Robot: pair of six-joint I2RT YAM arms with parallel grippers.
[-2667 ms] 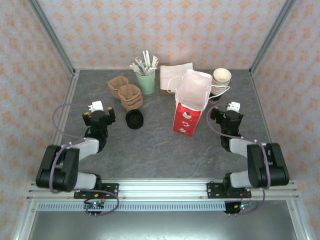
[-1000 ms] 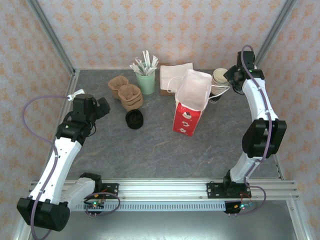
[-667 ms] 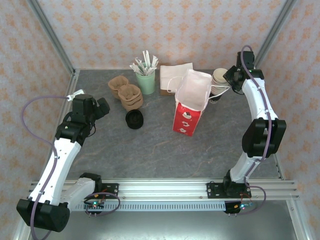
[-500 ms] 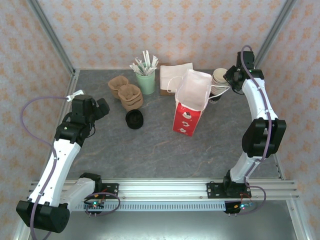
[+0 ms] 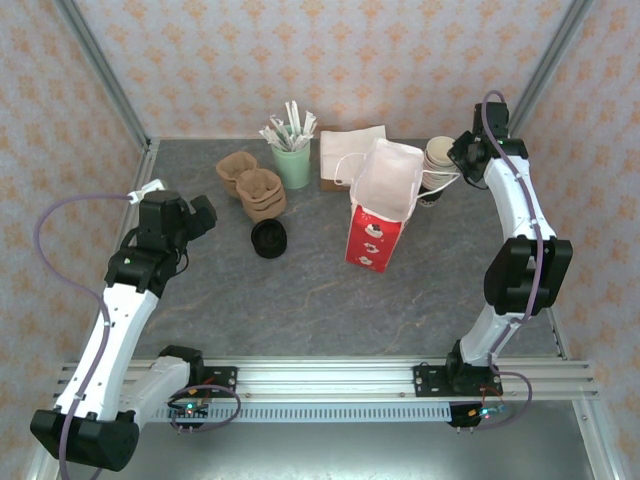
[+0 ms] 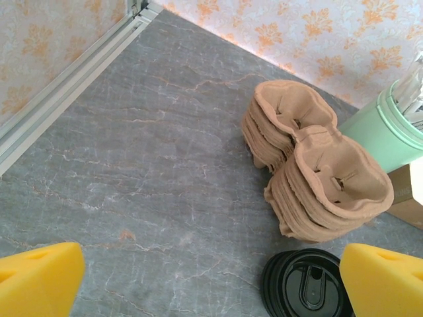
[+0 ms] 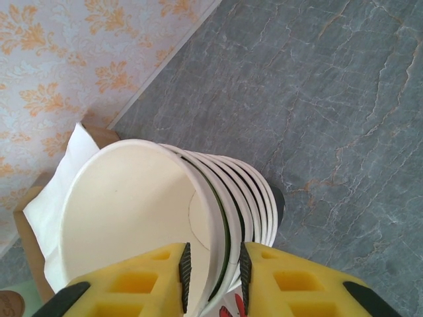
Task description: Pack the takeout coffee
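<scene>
**A:** Left tool hangs wide near the black lid. The takeout coffee looks unassembled: lid here, cups there.

**B:** Right tool sits narrow astride the top cup rim, grip unclear. It could drag two nested cups or tip the stack.

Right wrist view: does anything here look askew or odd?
Yes, slightly. The top cup of the cup stack looks tipped off-line from those nested below it, and its rim sits between the fingers of the right gripper. No spill or damage shows.
</scene>
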